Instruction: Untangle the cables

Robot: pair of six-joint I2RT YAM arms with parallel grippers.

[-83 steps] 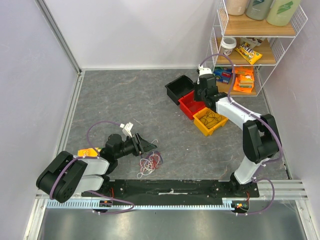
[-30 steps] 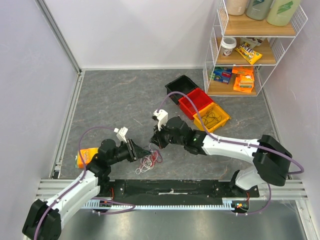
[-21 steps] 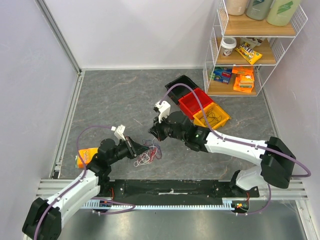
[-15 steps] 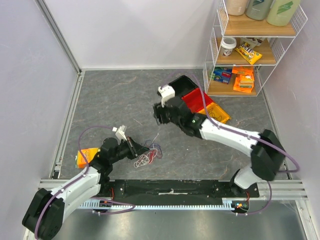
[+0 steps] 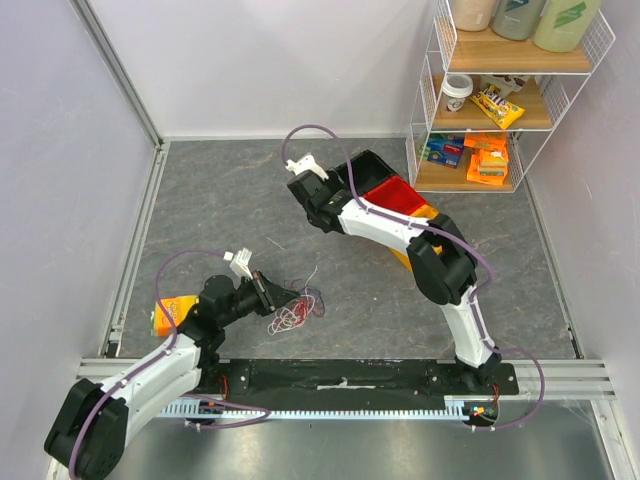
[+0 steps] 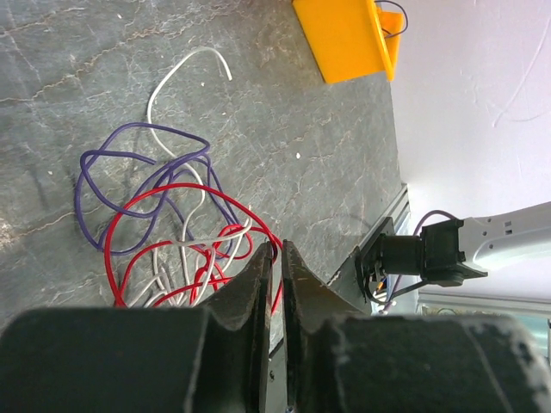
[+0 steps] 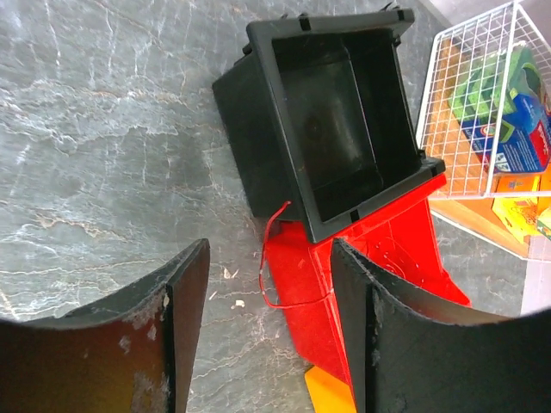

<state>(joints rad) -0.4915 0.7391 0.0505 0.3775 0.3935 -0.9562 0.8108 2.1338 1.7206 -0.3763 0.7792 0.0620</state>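
Furthest left, an orange carton [image 5: 171,313] lies on the grey table [image 5: 230,220] against your left arm. Your left claw [image 6: 275,249] is low over the table with its jaws pinched almost together, only a thin slit between them, and a red strand of the cables [image 5: 296,312] runs into that slit at the tips, so it has hold of the tangle by that strand. The cables lie on the table just in front of that claw, near the front edge and left of centre: red loops nearest the tips, dark purple loops beyond them, and white strands threaded through, one white end curling out clear of the bunch. Your right arm is stretched well away from the tangle toward the back of the table. Your right claw [image 7: 269,254] has its jaws wide apart with nothing between them, facing the black bin [image 7: 250,138]. A loose red wire [image 7: 274,225] sits where that bin meets the red bin [image 7: 310,301] beside it. The yellow bin [image 6: 344,39] comes next in the row, and the wire shelf [image 5: 505,62] stands furthest right.
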